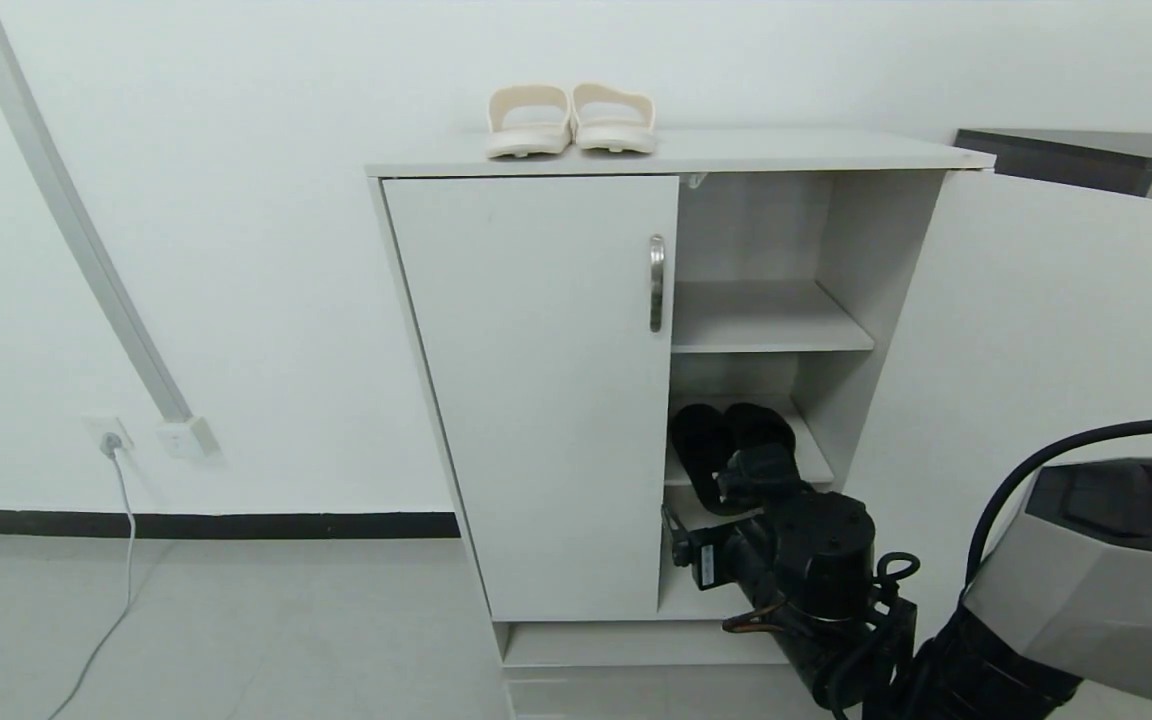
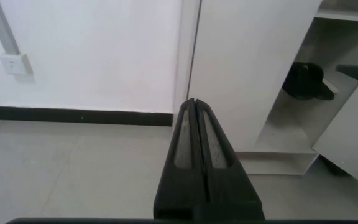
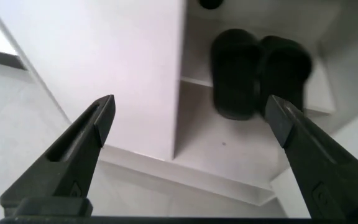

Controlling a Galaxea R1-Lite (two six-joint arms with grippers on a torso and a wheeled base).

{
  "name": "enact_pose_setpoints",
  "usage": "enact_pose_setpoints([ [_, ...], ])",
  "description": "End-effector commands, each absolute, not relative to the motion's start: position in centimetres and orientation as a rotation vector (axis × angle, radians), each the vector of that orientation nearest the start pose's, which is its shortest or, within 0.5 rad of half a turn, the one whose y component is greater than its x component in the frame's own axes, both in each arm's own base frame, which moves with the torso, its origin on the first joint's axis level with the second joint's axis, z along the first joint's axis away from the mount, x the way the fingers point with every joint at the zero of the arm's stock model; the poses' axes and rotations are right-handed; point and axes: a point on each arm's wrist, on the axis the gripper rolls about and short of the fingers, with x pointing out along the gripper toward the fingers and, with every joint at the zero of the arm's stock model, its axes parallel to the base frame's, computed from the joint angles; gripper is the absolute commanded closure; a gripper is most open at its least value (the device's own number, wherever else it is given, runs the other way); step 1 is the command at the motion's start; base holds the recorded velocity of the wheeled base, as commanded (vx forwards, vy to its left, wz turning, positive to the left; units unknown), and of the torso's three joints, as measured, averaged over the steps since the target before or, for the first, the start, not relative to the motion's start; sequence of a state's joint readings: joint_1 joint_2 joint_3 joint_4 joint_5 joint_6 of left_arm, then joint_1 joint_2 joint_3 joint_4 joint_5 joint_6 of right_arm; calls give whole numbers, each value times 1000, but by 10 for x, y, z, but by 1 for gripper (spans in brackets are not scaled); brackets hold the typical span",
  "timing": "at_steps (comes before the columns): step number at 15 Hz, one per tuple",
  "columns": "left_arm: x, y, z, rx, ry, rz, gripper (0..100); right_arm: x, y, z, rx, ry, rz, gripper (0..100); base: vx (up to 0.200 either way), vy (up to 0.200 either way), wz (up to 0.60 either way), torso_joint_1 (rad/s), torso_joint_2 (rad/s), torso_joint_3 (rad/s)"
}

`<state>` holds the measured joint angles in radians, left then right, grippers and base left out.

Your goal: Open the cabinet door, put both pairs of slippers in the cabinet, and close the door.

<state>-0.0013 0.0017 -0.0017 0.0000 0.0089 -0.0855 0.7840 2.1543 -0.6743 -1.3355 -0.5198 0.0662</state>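
The cabinet [image 1: 676, 152] is standing against the wall with its left door [image 1: 536, 400] sitting shut and its right door [image 1: 1036, 330] swinging wide open. The black slippers [image 1: 726, 450] are lying side by side on the lower shelf [image 1: 814, 455], toes pointing inward and heels hanging a little over the front edge. The cream slippers [image 1: 571, 120] are resting on top of the cabinet, touching each other, with their heels at the front edge. The right claw [image 3: 190, 102] is hovering just in front of the black pair with its jaws spread wide and nothing between them. The left claw [image 2: 193, 102] is hanging low, well apart from the cabinet, with its fingers pressed together on nothing. One pair looks to be stowed, so the cream pair is probably what the job is asking for next, followed by closing the open door. These moulded slides are likely weighing very little, flexing somewhat under a squeeze and risking no breakage, though their smooth surface may be a bit slippery. The arched straps are offering the surest hold. Pinching the two adjoining straps together where the slippers are meeting should carry both at once, while a grip on one sole edge is risking a tilt or a drop. The middle shelf [image 1: 766, 320] is offering room for them.
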Motion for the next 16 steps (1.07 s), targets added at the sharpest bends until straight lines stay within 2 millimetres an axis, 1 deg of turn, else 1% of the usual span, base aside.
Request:
enact_pose_setpoints([
  [1, -23, 0, 76, -86, 0, 8, 100, 259, 243, 66, -27, 130, 258, 0, 0, 200, 0, -2, 7, 2],
  [9, -23, 0, 76, -86, 1, 8, 100, 259, 242, 66, -26, 128, 259, 0, 0, 200, 0, 1, 2, 2],
  [13, -23, 0, 76, -83, 1, 9, 100, 258, 237, 64, -36, 130, 252, 0, 0, 0, 0, 0, 0, 0],
  [16, -23, 0, 76, -80, 1, 9, 100, 257, 235, 59, -77, 144, 250, 0, 0, 0, 0, 0, 0, 0],
])
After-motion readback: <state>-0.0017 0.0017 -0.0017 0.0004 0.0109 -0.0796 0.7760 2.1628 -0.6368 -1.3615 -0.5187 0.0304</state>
